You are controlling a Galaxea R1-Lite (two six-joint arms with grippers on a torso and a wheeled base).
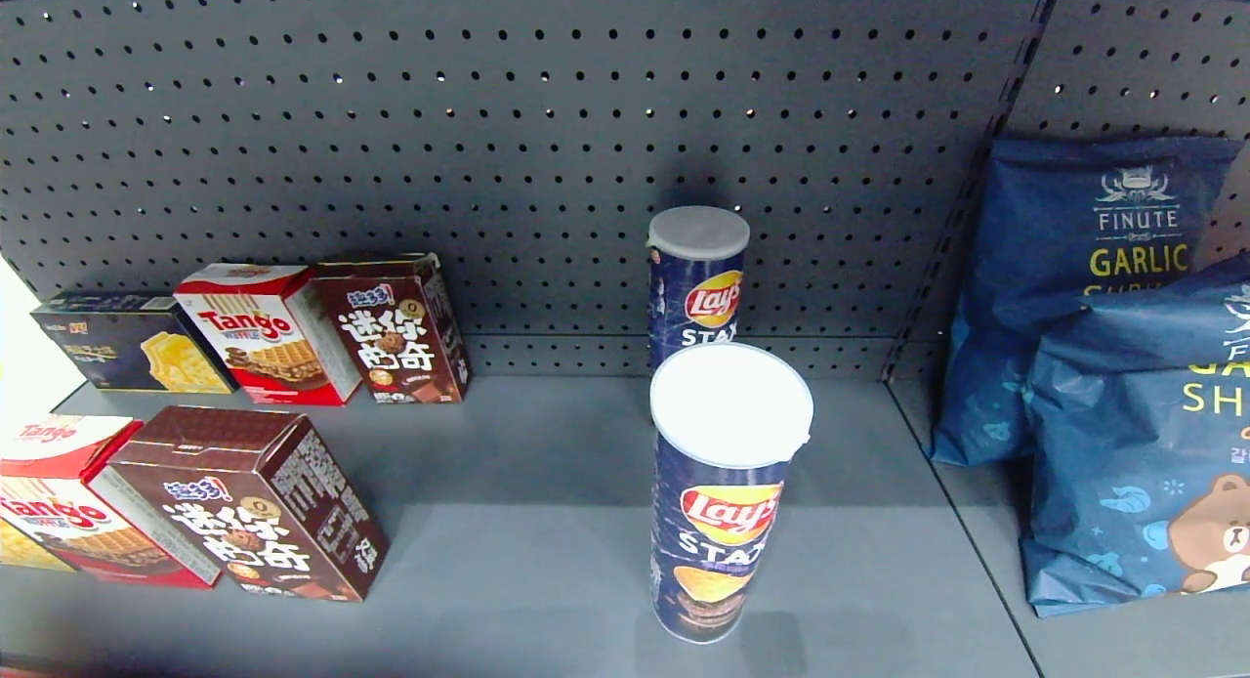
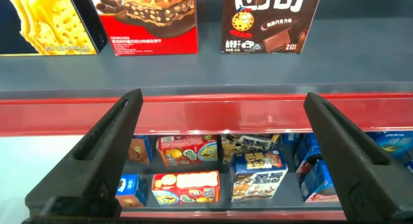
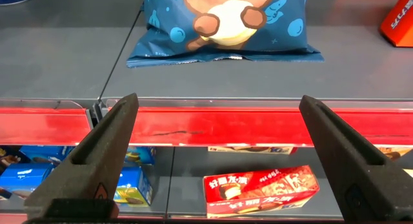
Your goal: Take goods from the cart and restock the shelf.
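Observation:
Two tall blue chip cans stand upright in the middle of the grey shelf (image 1: 547, 522), one in front (image 1: 725, 492) and one behind it (image 1: 696, 282) against the pegboard. My left gripper (image 2: 219, 159) hangs open and empty just before the shelf's red front edge (image 2: 213, 111), below the biscuit boxes (image 2: 271, 20). Facing the same red edge (image 3: 213, 124), my right gripper (image 3: 216, 159) is also open and empty, below a blue snack bag (image 3: 222, 24).
Boxes of wafers and biscuits (image 1: 244, 502) sit in two rows at the shelf's left. Blue garlic snack bags (image 1: 1104, 365) lean at the right, past a shelf divider. Lower shelves hold more boxed goods (image 2: 193, 185) and a red box (image 3: 261, 188).

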